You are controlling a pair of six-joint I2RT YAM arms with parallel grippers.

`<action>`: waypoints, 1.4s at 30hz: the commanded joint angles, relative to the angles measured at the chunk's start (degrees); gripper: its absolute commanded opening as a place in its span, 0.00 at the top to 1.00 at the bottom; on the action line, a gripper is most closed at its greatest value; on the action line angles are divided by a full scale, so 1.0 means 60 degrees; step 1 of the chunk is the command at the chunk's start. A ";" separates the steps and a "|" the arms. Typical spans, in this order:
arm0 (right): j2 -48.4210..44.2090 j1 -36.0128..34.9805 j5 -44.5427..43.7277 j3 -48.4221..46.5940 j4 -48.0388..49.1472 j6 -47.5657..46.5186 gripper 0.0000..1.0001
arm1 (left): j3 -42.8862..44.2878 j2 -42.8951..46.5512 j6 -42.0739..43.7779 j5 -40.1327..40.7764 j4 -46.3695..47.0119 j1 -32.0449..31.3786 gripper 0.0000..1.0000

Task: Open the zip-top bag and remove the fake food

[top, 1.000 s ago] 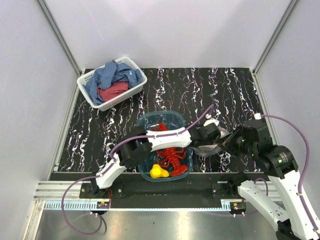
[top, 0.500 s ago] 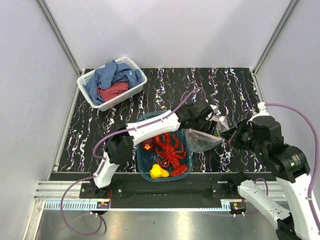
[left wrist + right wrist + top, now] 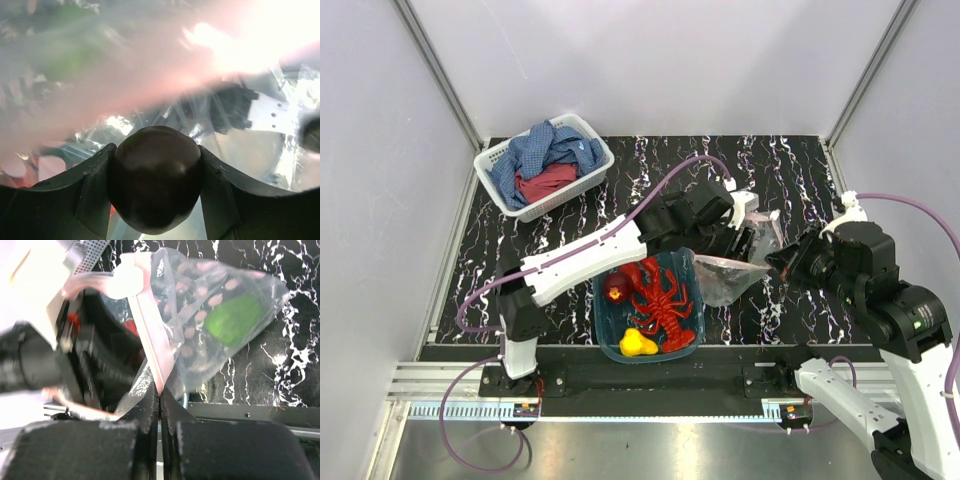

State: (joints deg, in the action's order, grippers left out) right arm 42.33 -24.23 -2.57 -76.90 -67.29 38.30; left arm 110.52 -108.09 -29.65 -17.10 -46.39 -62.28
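Observation:
The zip-top bag point(image 3: 723, 279) hangs by its pinkish zip strip point(image 3: 148, 327) from my right gripper point(image 3: 160, 391), which is shut on the strip. A green pepper point(image 3: 234, 318) lies inside the bag. My left gripper point(image 3: 156, 149) is shut on a small dark round piece point(image 3: 155, 192) at the bag's mouth, with crinkly plastic all around. In the top view my left gripper point(image 3: 750, 232) reaches into the bag's open mouth and my right gripper point(image 3: 778, 264) is at its right end. The red lobster point(image 3: 665, 303), yellow pear point(image 3: 638, 343) and dark red fruit point(image 3: 617, 288) lie in the teal tub point(image 3: 686, 262).
A white basket point(image 3: 492, 156) with blue and red cloths stands at the back left. The tub sits at the near edge between the arm bases. The left arm stretches over the tub's back edge. Grey walls close in the black marbled table point(image 3: 790, 170).
My left arm has lifted and swung toward the back, uncovering the tub, and its gripper has moved from low at the bag to higher up, in the bag's mouth. My right gripper has kept hold of the strip.

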 commanded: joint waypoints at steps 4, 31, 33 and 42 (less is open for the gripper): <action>0.0388 -0.0005 -0.0159 -0.0572 0.0301 -0.0904 1.00 | 0.0344 0.1096 0.0358 0.0873 0.1269 -0.0475 1.00; 0.0167 -0.0005 -0.0846 -0.1085 -0.0738 -0.1330 1.00 | 0.0875 0.2178 0.0034 0.3069 0.0422 -0.0475 1.00; 0.0153 -0.0005 -0.0934 -0.1040 -0.0899 -0.1301 1.00 | -0.0364 0.3082 -0.0111 0.3493 0.0466 -0.0139 1.00; 0.0036 -0.0005 -0.0978 -0.1128 -0.1310 -0.1184 1.00 | -0.5146 0.5316 -0.0742 0.3263 0.1637 0.2263 0.96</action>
State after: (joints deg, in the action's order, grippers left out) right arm 43.03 -24.23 -6.90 -82.87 -74.17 31.70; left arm 86.85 -76.60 -33.01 3.51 -41.80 -52.29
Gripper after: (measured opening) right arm 0.009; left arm 0.611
